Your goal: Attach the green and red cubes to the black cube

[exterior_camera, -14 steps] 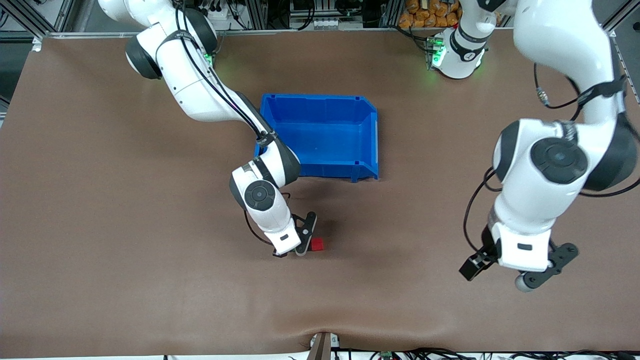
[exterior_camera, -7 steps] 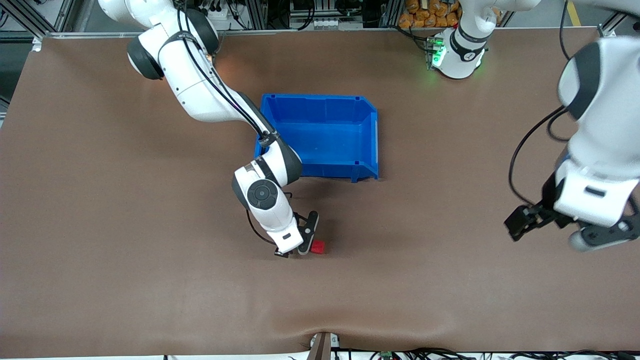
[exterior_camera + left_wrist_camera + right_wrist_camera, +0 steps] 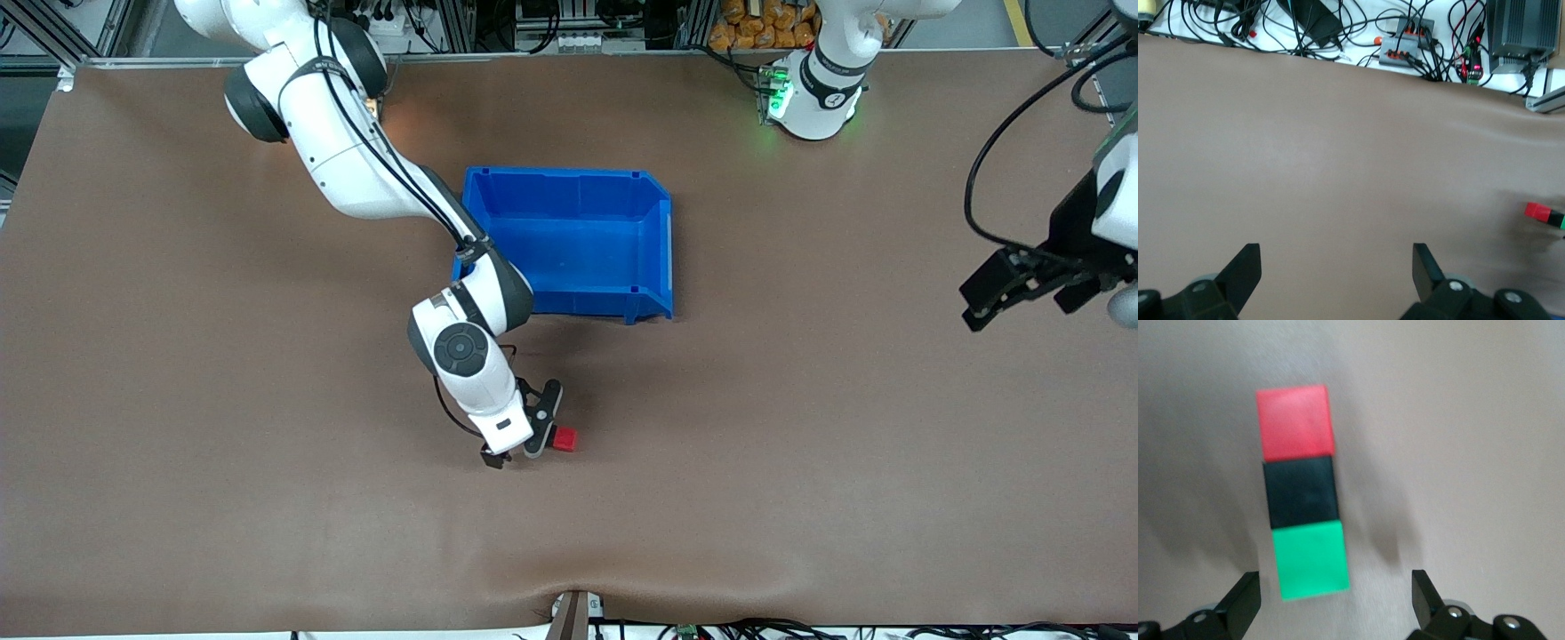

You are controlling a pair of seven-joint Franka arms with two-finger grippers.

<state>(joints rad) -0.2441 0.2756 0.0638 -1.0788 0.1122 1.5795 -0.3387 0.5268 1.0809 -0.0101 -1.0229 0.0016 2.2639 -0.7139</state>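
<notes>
On the brown table mat (image 3: pixel 222 400), nearer the front camera than the blue plastic bin (image 3: pixel 578 240), you have three small matte cubes joined in one straight row: red cube (image 3: pixel 1295 422), black cube (image 3: pixel 1301 491), green cube (image 3: pixel 1311 560), faces touching. The row's long axis runs toward the right gripper (image 3: pixel 1331 600), green end closest. That gripper hangs just over them, fingers spread wide, holding nothing. Your left gripper (image 3: pixel 1338 267) moves over bare mat at its own end, fingers wide too. No writing is readable.
</notes>
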